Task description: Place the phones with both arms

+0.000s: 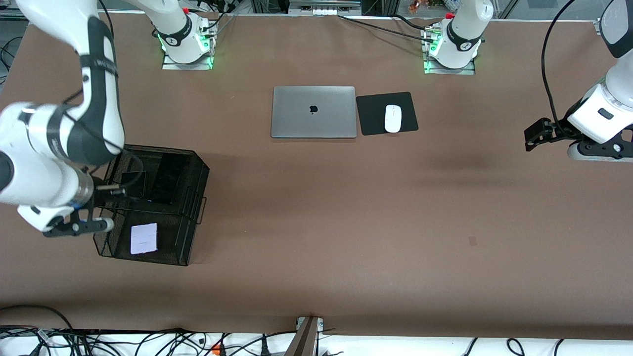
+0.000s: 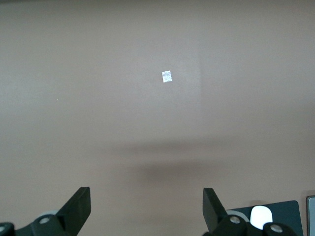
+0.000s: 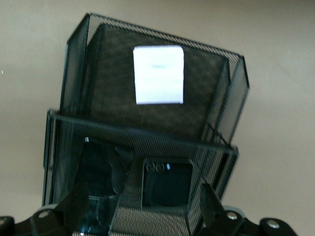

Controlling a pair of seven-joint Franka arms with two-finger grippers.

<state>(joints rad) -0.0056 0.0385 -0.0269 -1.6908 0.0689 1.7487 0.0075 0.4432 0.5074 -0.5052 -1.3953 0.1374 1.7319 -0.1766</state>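
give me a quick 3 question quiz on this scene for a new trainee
1. True or false: the pale lavender-white squarish phone lies in the black wire-mesh tiered basket.
2. What sits on the black mouse pad beside the closed grey laptop? A) a phone B) a white computer mouse C) nothing
3. Fill in: the left hand is ____ and holds nothing, over bare table at the left arm's end.

Key
1. True, in the compartment nearer the front camera.
2. B, the white computer mouse.
3. Open. The right hand, over the basket, is open too.
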